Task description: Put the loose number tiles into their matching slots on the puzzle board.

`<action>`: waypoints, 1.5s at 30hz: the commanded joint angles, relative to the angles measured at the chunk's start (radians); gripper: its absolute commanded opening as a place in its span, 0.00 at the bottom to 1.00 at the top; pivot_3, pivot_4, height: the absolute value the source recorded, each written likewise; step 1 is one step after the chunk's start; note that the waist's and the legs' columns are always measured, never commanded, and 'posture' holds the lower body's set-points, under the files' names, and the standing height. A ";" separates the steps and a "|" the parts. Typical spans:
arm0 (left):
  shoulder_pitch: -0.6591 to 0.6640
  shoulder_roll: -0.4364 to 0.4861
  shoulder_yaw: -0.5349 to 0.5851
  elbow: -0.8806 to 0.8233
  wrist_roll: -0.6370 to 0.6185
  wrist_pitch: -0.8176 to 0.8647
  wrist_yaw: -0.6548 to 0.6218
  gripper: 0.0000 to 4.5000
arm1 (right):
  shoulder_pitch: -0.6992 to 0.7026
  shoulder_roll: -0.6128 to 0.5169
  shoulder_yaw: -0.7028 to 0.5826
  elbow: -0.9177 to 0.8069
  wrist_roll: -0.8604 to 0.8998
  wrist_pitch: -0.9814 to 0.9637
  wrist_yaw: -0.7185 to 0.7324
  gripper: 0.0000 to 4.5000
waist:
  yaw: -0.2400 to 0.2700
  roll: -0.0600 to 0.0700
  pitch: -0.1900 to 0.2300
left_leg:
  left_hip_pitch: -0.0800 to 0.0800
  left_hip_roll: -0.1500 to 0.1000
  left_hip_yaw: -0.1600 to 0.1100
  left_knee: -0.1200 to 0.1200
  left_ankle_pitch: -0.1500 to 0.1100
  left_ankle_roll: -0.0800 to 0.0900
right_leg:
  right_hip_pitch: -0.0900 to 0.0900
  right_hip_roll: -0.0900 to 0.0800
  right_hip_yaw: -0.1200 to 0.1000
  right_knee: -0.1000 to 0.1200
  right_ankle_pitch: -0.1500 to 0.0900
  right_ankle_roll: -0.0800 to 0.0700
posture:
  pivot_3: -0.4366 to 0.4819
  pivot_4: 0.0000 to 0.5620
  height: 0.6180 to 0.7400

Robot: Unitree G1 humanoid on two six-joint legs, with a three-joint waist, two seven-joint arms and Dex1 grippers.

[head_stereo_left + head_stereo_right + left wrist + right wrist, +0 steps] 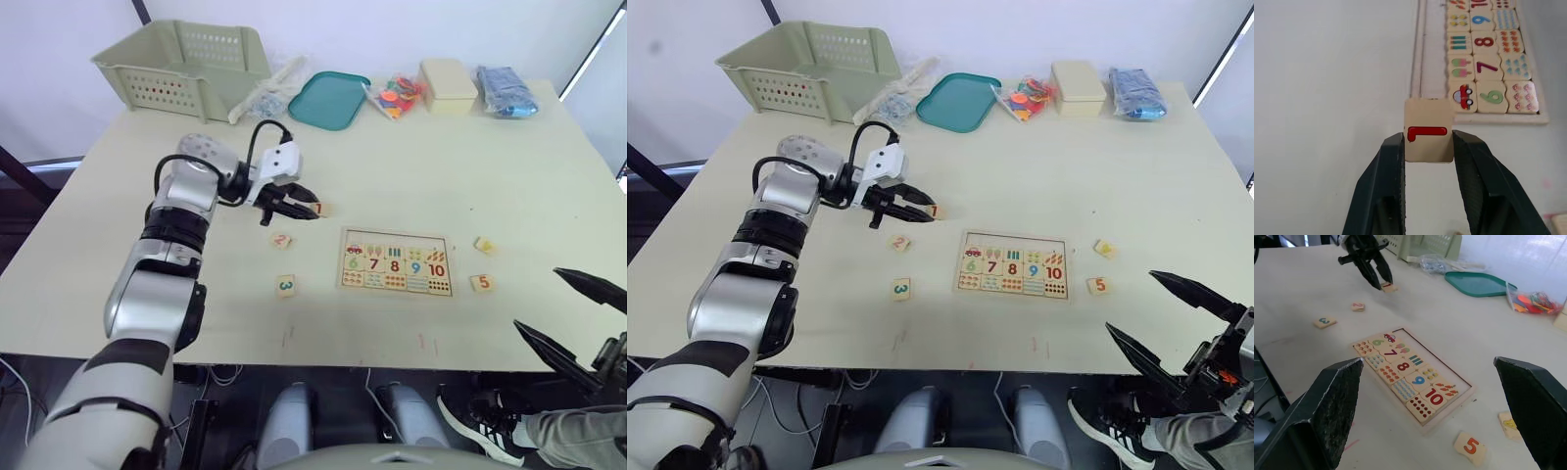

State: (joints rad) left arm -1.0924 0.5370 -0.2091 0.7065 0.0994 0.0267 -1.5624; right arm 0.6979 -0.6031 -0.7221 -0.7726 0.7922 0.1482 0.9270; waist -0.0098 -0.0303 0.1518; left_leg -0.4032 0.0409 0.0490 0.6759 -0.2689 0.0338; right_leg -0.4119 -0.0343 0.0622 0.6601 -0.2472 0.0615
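Table [509, 166], pale top, carrying all items below.

Back edge, robot's left to right: pale green slotted basket [186, 61], contents not visible; clear plastic bag [266, 93] leaning at its side; teal tray [328, 99], nothing on it; clear bag of coloured pieces [395, 96]; cream lidded box [447, 84], closed; blue packet [506, 91].

Puzzle board [397, 262], flat near the table's middle. Lower rows hold printed squares 6 to 10 with pictures and dots. Slots [396, 238] along the top row appear unfilled.

Loose number tiles:
- tile 1 [1428, 135], red digit, gripped between the two fingers of the left gripper [302, 205], above the table just left of the board.
- tile 2 [282, 240], near the left gripper, apart from the board.
- tile 3 [286, 285], nearer the table's front edge, left of the board.
- tile 5 [480, 283], just right of the board.
- yellow-marked tile [484, 245], right of the board, digit unreadable.

Right gripper [563, 313], fingers spread wide with nothing between them, off the table's front right corner.

Nothing lies between tile 1 and the board.
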 commanded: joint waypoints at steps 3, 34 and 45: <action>-0.075 0.001 -0.090 -0.112 0.047 0.161 -0.017 0.21 | -0.004 -0.013 -0.046 -0.006 0.039 -0.001 0.009 1.00 | 0.000 0.000 0.000 | 0.000 0.000 0.000 0.000 0.000 0.000 | 0.000 0.000 0.000 0.000 0.000 0.000 | 0.48 0.27 1.00; -0.176 -0.239 -0.318 0.061 0.219 0.290 0.155 0.21 | -0.061 0.001 0.012 0.010 -0.023 -0.014 0.013 1.00 | 0.002 0.000 0.000 | -0.011 -0.002 -0.006 0.009 0.000 0.000 | -0.003 0.003 0.000 0.000 -0.001 0.002 | 0.48 0.27 1.00; -0.139 -0.242 -0.331 0.028 0.236 0.293 0.165 0.21 | -0.056 0.006 0.014 0.008 -0.027 -0.012 0.015 1.00 | 0.003 0.000 0.000 | -0.011 -0.002 -0.006 0.009 0.000 0.000 | -0.003 0.003 0.000 0.000 -0.001 0.002 | 0.48 0.27 1.00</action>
State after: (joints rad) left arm -1.2252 0.2956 -0.5381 0.7685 0.3318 0.3189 -1.3994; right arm 0.6404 -0.6002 -0.7048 -0.7542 0.7553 0.1479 0.9429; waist -0.0073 -0.0298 0.1521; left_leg -0.4144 0.0388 0.0430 0.6847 -0.2689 0.0340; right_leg -0.4150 -0.0312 0.0620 0.6605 -0.2484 0.0631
